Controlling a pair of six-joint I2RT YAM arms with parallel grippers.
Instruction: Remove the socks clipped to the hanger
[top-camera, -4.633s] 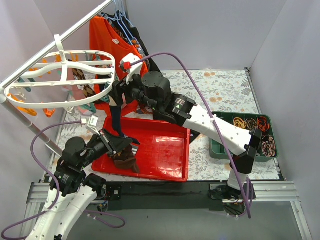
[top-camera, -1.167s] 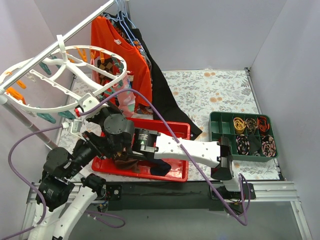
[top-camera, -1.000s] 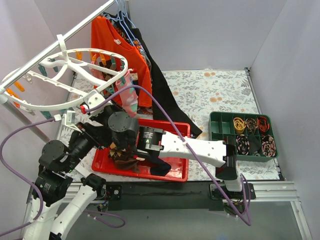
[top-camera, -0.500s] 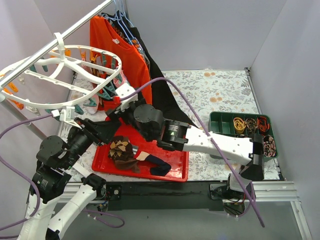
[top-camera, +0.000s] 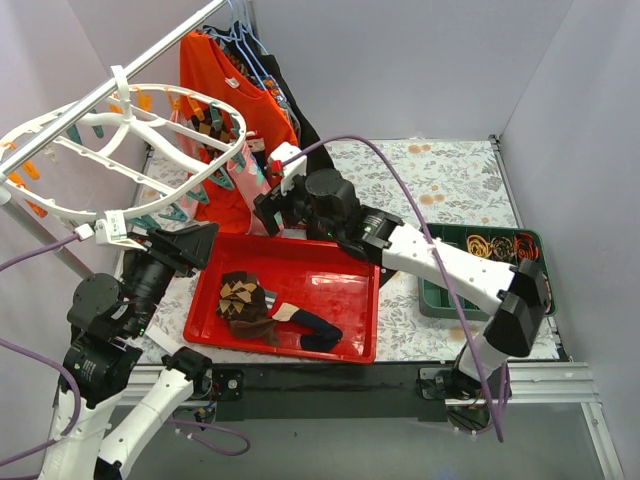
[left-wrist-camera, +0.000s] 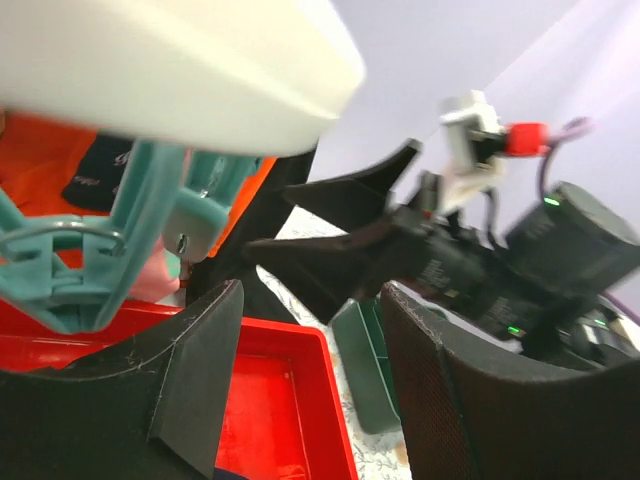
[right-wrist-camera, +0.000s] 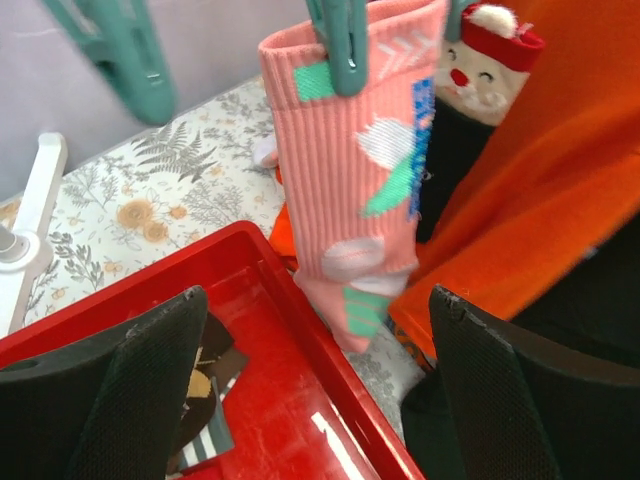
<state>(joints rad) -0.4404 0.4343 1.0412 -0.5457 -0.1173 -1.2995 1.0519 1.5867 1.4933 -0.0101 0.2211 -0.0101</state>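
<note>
The pink sock (right-wrist-camera: 355, 190) hangs from a teal clip (right-wrist-camera: 340, 40) on the hanger (left-wrist-camera: 170, 60), just ahead of the right fingers (right-wrist-camera: 140, 390), which are spread and empty. The left fingers (left-wrist-camera: 190, 370) are also spread, near the rim. The next move is probably to pinch the sock and tug it downward.

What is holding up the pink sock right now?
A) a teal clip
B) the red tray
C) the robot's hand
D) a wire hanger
A: in the right wrist view a teal clip pinches the pink sock at its top edge, while the right hand is open and not gripping it.
</note>
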